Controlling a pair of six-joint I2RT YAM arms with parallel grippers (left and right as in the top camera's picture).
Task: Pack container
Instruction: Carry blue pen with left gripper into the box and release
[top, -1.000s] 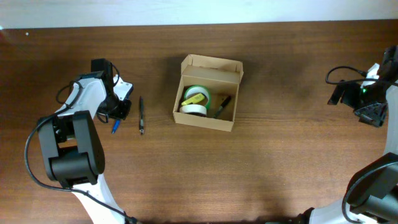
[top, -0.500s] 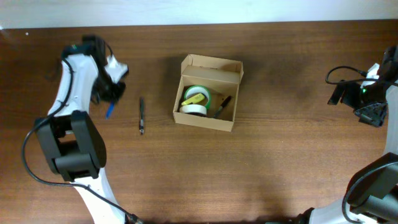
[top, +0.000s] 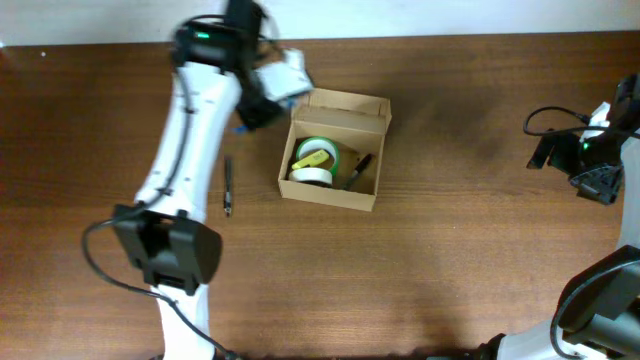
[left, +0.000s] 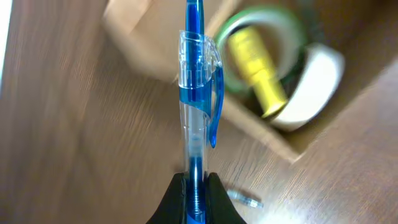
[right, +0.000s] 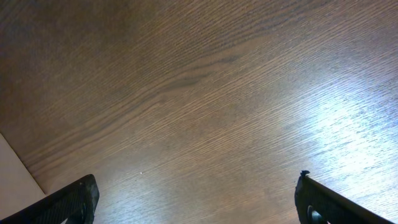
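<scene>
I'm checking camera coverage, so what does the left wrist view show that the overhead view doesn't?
Left wrist only: the left gripper clamped on the blue pen, its clip and clear barrel. Overhead only: the right gripper far off to the side, and the whole container, flap open. Both: the green tape roll and white tape roll inside the container.

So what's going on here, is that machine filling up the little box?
Yes, it is packing the cardboard box. The left tool is shut on a blue pen, held just beside the box's far left corner, not yet inside. In the box lie a green tape roll, a white tape roll, a yellow stick and a dark pen. A second dark pen lies on the table. The right tool is open and holds nothing.
</scene>
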